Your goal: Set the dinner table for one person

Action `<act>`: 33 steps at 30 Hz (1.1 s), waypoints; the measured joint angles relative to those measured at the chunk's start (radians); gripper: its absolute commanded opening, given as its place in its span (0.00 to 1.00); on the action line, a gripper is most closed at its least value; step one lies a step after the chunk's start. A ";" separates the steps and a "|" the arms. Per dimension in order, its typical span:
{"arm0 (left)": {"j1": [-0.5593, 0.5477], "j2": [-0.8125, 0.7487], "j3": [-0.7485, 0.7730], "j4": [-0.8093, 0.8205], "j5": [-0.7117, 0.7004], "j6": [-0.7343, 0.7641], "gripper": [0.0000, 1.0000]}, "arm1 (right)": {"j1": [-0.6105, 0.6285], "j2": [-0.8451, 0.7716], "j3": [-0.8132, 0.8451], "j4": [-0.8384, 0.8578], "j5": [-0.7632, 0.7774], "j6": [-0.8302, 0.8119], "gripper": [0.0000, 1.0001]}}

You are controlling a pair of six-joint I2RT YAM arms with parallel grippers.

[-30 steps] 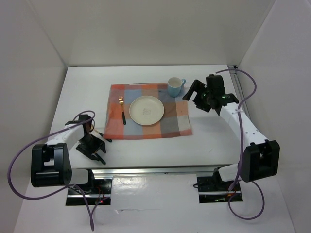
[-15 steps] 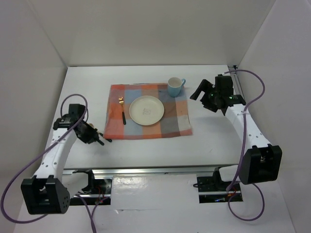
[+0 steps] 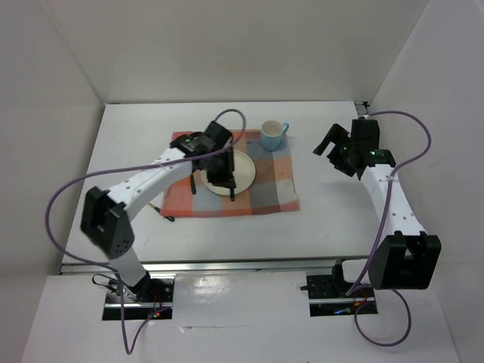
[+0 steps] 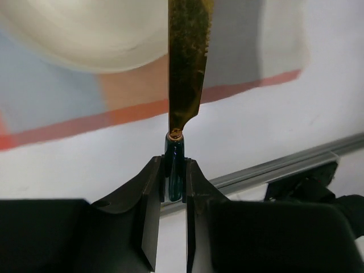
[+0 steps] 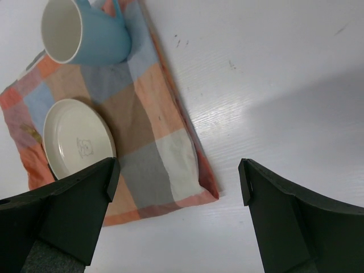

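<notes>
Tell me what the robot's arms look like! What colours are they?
The left arm and right arm are white tubes with chunky black joints, each trailing a purple cable. The left end effector and right end effector have two flat black fingers each.

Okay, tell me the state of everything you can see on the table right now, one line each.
left end effector: shut on the knife's handle.
right end effector: open, holding nothing.
knife: held by its handle, blade pointing out past the plate's edge.
plate: on the cloth, empty.
mug: upright on the cloth, empty.
cloth: spread flat on the dinner table.
</notes>
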 measured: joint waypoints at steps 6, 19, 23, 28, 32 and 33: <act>-0.135 0.328 0.291 0.039 0.051 -0.006 0.00 | -0.031 -0.063 0.000 -0.027 0.023 -0.016 0.99; -0.154 0.676 0.565 0.047 0.082 -0.066 0.00 | -0.045 -0.089 0.000 -0.065 0.043 -0.041 0.99; -0.154 0.718 0.580 0.047 0.080 -0.092 0.20 | -0.045 -0.094 0.000 -0.078 0.044 -0.045 0.99; -0.154 0.737 0.576 0.043 0.073 -0.124 0.55 | -0.045 -0.106 0.000 -0.088 0.046 -0.051 0.99; -0.154 0.737 0.572 0.048 0.070 -0.138 0.62 | -0.045 -0.109 0.000 -0.093 0.047 -0.053 0.99; -0.154 0.736 0.570 0.047 0.069 -0.139 0.62 | -0.045 -0.109 0.000 -0.095 0.047 -0.053 0.99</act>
